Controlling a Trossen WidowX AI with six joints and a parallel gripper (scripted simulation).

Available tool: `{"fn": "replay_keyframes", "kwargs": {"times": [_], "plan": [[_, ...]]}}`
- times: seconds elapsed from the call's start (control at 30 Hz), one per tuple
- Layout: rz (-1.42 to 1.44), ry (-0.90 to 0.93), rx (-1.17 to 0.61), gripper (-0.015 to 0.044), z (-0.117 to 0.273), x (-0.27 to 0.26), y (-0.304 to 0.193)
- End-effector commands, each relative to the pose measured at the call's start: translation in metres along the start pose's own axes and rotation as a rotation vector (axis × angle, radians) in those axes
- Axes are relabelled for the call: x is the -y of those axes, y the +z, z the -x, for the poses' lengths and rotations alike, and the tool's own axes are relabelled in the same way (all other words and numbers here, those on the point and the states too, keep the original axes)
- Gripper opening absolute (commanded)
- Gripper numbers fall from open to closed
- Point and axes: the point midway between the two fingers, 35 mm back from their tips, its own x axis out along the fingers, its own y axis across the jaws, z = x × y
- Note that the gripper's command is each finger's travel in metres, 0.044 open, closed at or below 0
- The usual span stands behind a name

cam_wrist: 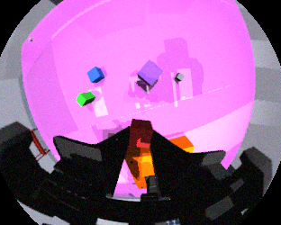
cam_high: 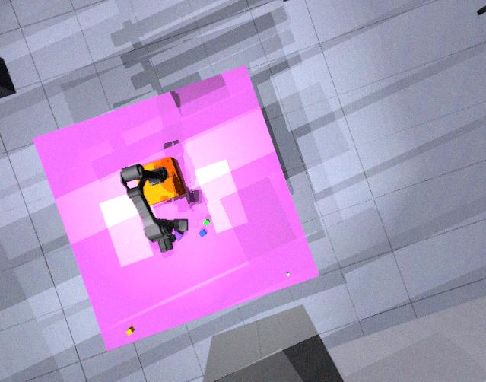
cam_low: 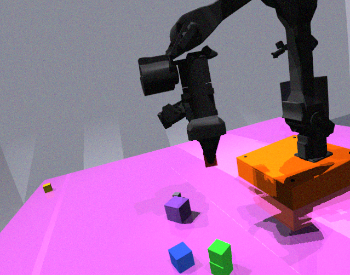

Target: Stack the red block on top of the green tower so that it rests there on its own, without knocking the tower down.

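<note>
With the red block clamped in your gripper, you're high now; swing level towards the green tower, then centre before lowering gently.

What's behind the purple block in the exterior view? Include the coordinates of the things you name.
Behind the purple block (cam_high: pixel 178 235) (cam_low: pixel 177 209) (cam_wrist: pixel 149 72), a small grey block (cam_low: pixel 176 194) (cam_wrist: pixel 179 76) shows its top and a sliver of side. Its lower part is covered there; the wrist view shows the two apart.
</note>
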Motion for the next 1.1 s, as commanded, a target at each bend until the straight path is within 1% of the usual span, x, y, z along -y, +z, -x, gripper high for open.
{"fn": "replay_keyframes", "kwargs": {"times": [0.0, 0.37, 0.73, 0.9, 1.07], "plan": [[-0.008, 0.000, 0.001, 0.0000, 0.001, -0.021, 0.008], [-0.019, 0.001, 0.003, 0.0000, 0.002, -0.087, 0.021], [-0.035, 0.005, 0.006, 0.0000, -0.002, -0.153, 0.015], [-0.036, 0.005, 0.006, 0.0000, -0.006, -0.157, 0.015], [-0.036, 0.005, 0.006, 0.0000, -0.029, -0.157, 0.015]]}}
